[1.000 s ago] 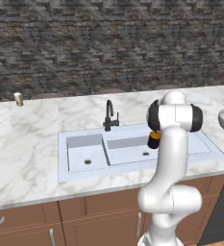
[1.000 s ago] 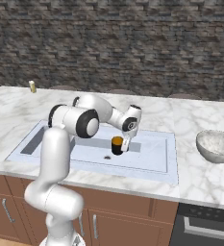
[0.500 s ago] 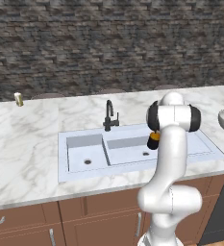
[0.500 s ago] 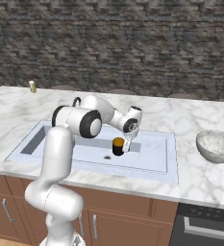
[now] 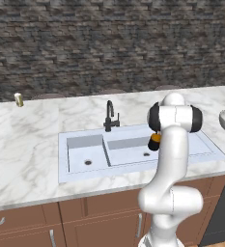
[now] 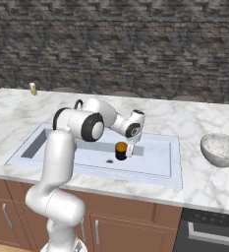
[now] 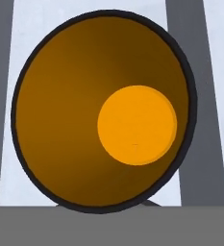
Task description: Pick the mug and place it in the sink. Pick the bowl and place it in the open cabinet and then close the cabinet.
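2 basins make your sink (image 6: 165, 170); the mug (image 6: 121, 150) sits upright in the larger one, fingers (image 6: 128, 150) pinched shut on its rim. Your bowl (image 6: 223, 149) waits on the marble table (image 6: 17, 106).

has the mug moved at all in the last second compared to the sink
Yes. In the right base view the mug, held by the gripper, has moved slightly right and down over the sink's larger basin, just right of the drain.
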